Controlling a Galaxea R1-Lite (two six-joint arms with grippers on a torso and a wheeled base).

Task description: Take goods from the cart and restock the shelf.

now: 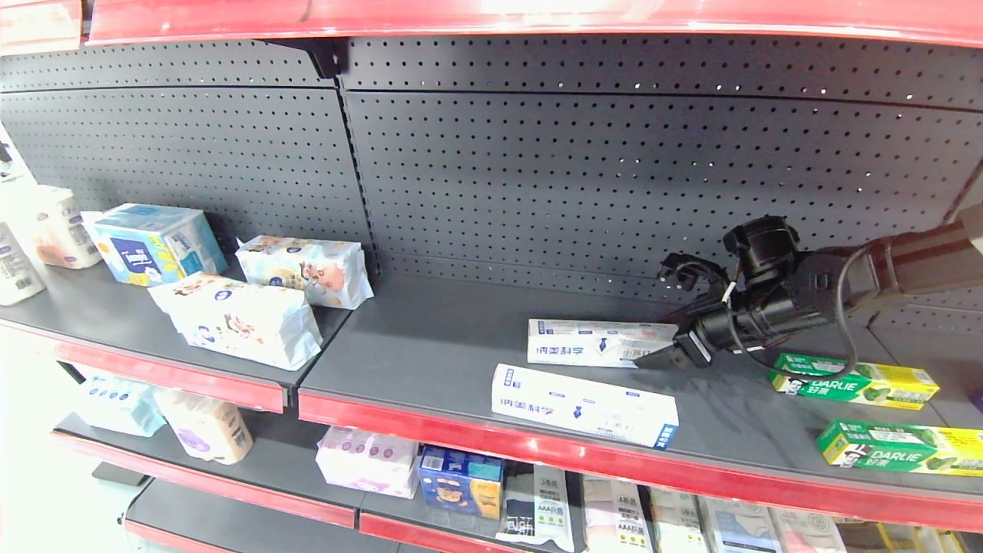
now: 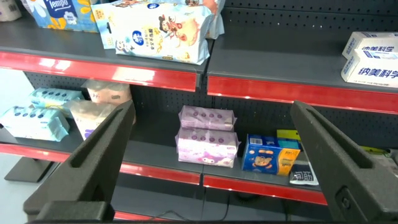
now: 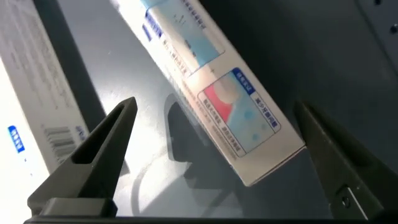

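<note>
Here the right hand (image 3: pixel 211 109) is over the grey shelf (image 1: pixel 430 346) with its fingers spread wide, holding nothing. The end of a white toothpaste box (image 3: pixel 205 68) lies between the two fingers, apart from both, flat on the shelf board. From the head view this box (image 1: pixel 603 342) stretches away from the hand along the shelf, close to the black pegboard wall (image 1: pixel 584 169). A second white toothpaste box (image 1: pixel 584 405) lies just outside one finger, on the side toward the shelf's red front edge, and runs roughly alongside the first without touching it. Back behind the hand, beside and below its wrist and arm, sit two green toothpaste boxes: one (image 1: pixel 852 380) close under the arm, the other (image 1: pixel 898 447) nearer the front edge. Well beyond the far ends of the white boxes, a long way from the hand, are soft tissue packs (image 1: pixel 238 319) and a blue pack (image 1: pixel 157 242).

The left hand (image 2: pixel 212 106) is likewise spread wide and holds nothing. It faces the lower shelves, where stacked purple packs (image 2: pixel 207 137) show between its fingers, with a small blue box (image 2: pixel 264 155) just beside them.
</note>
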